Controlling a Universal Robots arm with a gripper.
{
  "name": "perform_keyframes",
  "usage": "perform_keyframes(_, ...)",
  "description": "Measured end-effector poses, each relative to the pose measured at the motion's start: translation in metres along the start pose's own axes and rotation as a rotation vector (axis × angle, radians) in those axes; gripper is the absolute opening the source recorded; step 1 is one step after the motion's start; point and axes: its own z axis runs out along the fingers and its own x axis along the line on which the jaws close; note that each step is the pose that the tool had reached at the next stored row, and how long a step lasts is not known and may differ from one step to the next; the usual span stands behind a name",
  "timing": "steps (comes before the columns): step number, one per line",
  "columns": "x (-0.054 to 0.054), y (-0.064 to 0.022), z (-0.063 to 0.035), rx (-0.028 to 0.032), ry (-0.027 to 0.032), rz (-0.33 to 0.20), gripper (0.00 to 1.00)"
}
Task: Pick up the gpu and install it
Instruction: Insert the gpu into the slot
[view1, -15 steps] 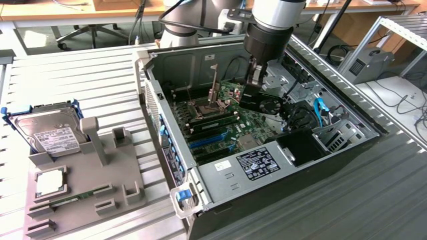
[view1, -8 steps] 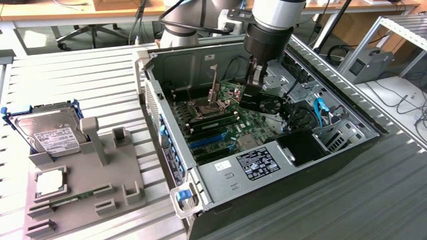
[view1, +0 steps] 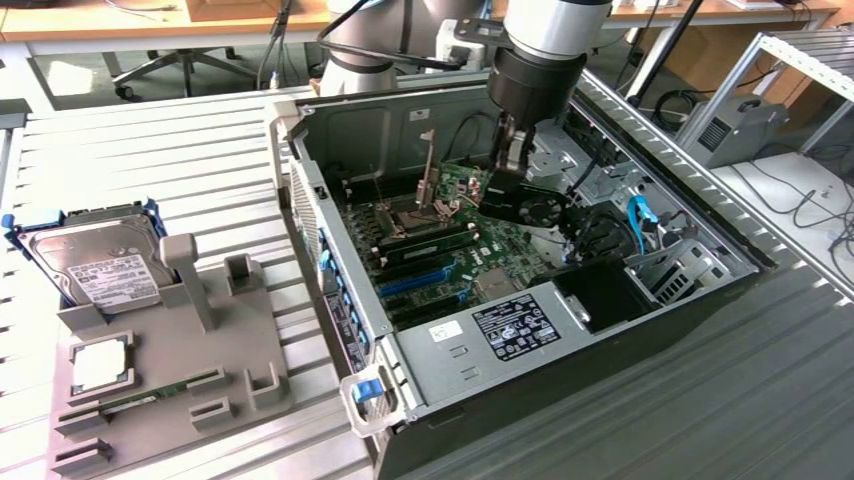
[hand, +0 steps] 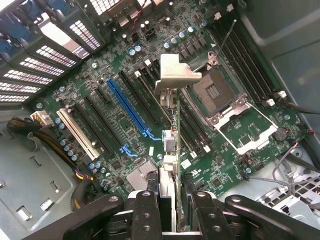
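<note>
Pincer pinched tight on gpu, card edge-on above motherboard.

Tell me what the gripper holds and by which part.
The gripper holds the gpu, pinched across its flat faces at the upper edge, away from its bracket.

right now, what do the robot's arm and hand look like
The arm has a pale silver-grey tube ending in a wide black cylindrical wrist section. Black cables run by the grey joints behind it. The hand is matte black, with two chunky linkage fingers studded with round pivot bolts.
</note>
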Motion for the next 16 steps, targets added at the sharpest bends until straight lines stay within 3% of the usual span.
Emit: perform_keyframes(16, 0.0, 0.0, 0.0, -0.0012, -0.0007, -0.046, 0.29)
